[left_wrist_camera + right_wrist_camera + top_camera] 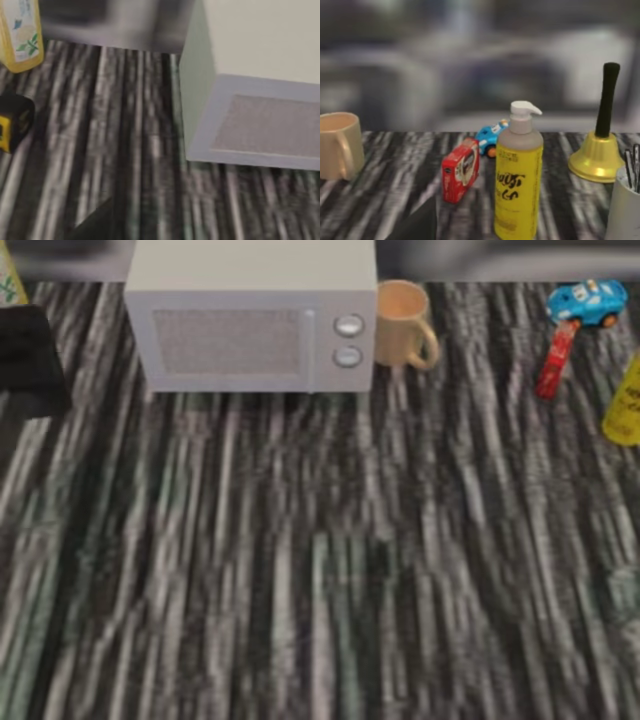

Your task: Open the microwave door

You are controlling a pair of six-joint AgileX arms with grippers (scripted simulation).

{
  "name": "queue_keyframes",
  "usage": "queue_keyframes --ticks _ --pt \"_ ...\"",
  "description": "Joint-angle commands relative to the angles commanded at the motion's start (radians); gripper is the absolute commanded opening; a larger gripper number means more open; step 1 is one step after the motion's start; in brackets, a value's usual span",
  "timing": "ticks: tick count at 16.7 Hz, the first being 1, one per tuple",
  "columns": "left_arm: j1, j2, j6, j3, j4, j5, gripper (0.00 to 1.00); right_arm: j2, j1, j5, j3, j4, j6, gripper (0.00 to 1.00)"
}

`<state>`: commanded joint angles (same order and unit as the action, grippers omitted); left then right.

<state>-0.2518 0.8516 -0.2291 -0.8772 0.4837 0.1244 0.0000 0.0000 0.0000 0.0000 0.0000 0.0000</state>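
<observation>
The off-white microwave (250,315) stands at the back of the table, left of centre. Its door (228,342), with the grey mesh window, lies shut and flush with the front. Two silver knobs (348,340) sit on the narrow panel to the door's right. The left wrist view looks at the microwave's (260,40) left front corner and part of the door (270,125). Neither arm shows in the top view. Of each gripper only a dark sliver shows at its wrist view's edge, one in the left wrist view (95,225) and one in the right (420,220).
A tan mug (405,325) stands right beside the microwave. At the right lie a blue toy car (588,302), a red box (555,360) and a yellow pump bottle (625,400). A gold bell (600,150) is nearby. A black-and-yellow object (30,360) and a yellow bottle (20,32) sit at the far left.
</observation>
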Motion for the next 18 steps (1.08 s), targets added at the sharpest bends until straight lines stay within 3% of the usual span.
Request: queue_keyframes --ticks 10,14,18 --pt "-0.269 1.012 -0.233 -1.012 0.551 0.133 1.0 0.0 0.0 0.0 0.0 0.0 0.0 1.0" --pt "-0.342 1.238 -0.303 -1.279 0.677 0.165 1.0 0.0 0.0 0.0 0.0 0.0 0.0 1.0" --pt "-0.375 1.345 -0.337 -1.402 0.727 0.179 1.0 0.0 0.0 0.0 0.0 0.0 0.0 1.0"
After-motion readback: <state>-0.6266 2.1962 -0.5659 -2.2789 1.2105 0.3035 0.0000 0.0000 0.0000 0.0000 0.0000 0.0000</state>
